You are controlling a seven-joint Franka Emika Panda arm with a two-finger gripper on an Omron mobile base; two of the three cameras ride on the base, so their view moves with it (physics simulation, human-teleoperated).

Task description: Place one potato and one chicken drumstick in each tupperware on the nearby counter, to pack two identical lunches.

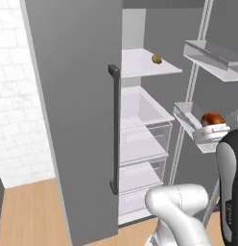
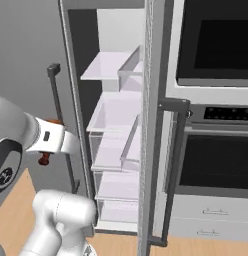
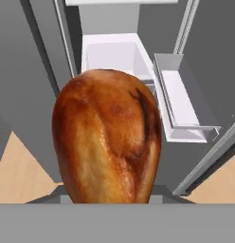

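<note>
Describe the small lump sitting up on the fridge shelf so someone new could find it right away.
Start at the open fridge with its tall grey door swung out. Look at the top white shelf inside. Near its back right sits the potato, a small rounded yellowish-green lump, alone on that shelf.

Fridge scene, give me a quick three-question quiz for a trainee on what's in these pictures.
1. True or false: the fridge door stands open.
2. Which food looms closest in the hand view? A. potato B. chicken drumstick C. egg
3. Fill in: the potato lies on an upper ____ inside the fridge.

Key: 1 true; 2 B; 3 shelf.
</note>
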